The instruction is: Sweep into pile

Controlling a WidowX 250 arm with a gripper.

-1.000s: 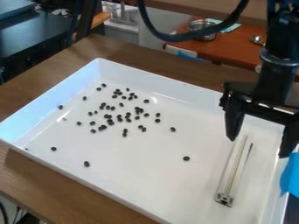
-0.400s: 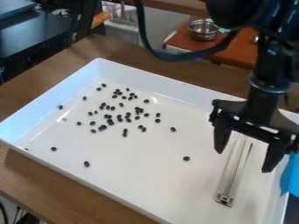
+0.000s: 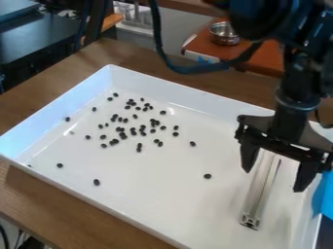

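At the right side of the tray, my black gripper [image 3: 273, 179] hangs with its two fingers wide apart, nothing held between them. Below and behind the fingers lies a long silver metal bar [image 3: 260, 194] on the tray floor, its near end square and its far end partly hidden by the gripper. Many small black beans [image 3: 123, 136] are scattered, mostly in a loose cluster in the left and back half of the white tray [image 3: 117, 206]. Single beans lie farther out: one [image 3: 207, 176] left of the bar, another [image 3: 97, 182] toward the front left wall.
Raised walls surround the tray, which rests on a brown wooden table [image 3: 46, 202]. A blue object [image 3: 323, 197] is at the tray's right edge. Behind stand an orange-brown surface with a metal bowl [image 3: 224, 33] and a hanging black cable [image 3: 189, 69].
The gripper has moved down a little, now over the upper part of the bar, with its fingers still apart. The beans and bar have kept their places.
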